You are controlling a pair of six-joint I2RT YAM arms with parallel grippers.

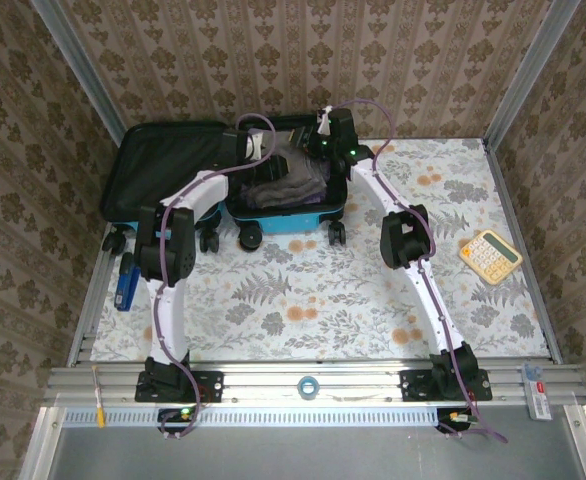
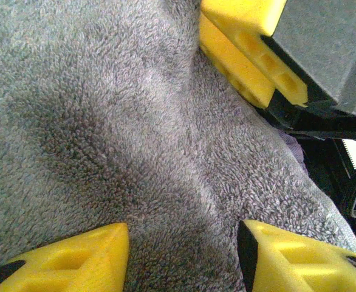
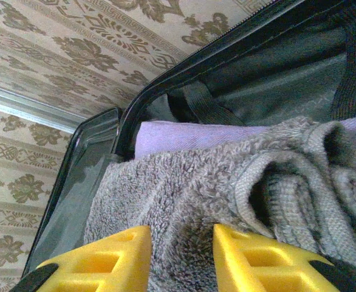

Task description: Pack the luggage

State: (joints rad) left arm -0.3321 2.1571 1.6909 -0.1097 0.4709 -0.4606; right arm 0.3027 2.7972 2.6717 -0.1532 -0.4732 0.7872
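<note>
1. The floral-patterned table (image 1: 303,300) carried the small turquoise-blue hard-shell suitcase (image 1: 293,218) at its far edge. It lay open, with its black-lined lid to the left.
2. The thick grey terry towel (image 2: 135,134) lay bunched in the suitcase's right half. We judged that the step in hand was to press it flat below the rim so that the lid could close.
3. A folded lilac cloth (image 3: 190,131) lay beneath the towel, so any push should go straight down and not drag that layer askew.
4. The left gripper (image 2: 184,243) sat on the towel with its yellow fingers partly open, holding nothing.
5. The right gripper (image 3: 181,243) had towel pile between its yellow fingers. We could not tell whether it pinched the towel or merely straddled it.
</note>
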